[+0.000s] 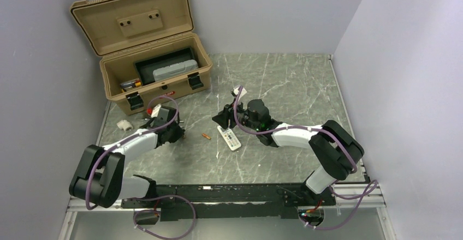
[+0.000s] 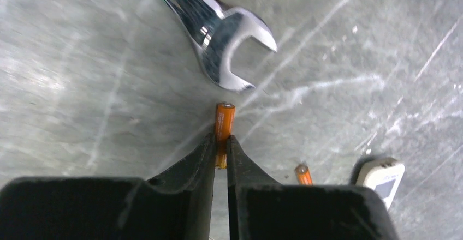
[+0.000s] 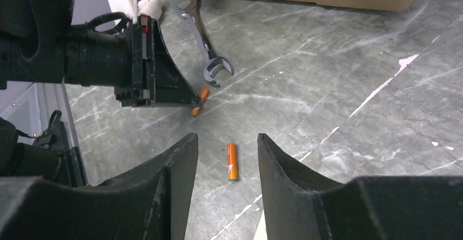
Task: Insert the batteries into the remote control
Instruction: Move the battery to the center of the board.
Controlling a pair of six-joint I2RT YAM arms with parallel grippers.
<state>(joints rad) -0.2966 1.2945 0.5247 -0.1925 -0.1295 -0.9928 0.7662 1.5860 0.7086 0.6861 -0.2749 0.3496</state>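
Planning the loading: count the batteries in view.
2. One battery is clamped in the left gripper, near the wrench; the second battery lies on the table before the right gripper. The case may hide more.

Under the wrench [image 2: 213, 30], a grey-green marbled tabletop [image 1: 284, 82], veined with white streaks, matt with a faint sheen. Closed in by 3 plain pale lavender walls: a left wall [image 1: 38, 87] near the wrench's left, a back wall [image 1: 262, 11] beyond it, a right wall [image 1: 404, 60] well off to its right. Thin metal trim [image 1: 344, 106] between slab and right wall. Just behind the wrench, in the far left corner, an open tan case [image 1: 164, 90], lid [image 1: 131, 22] raised. Nearer than the wrench, along the front edge, a black rail [image 1: 245, 193]. Soft, even light; short blurred shadows, bright glints on the chrome.
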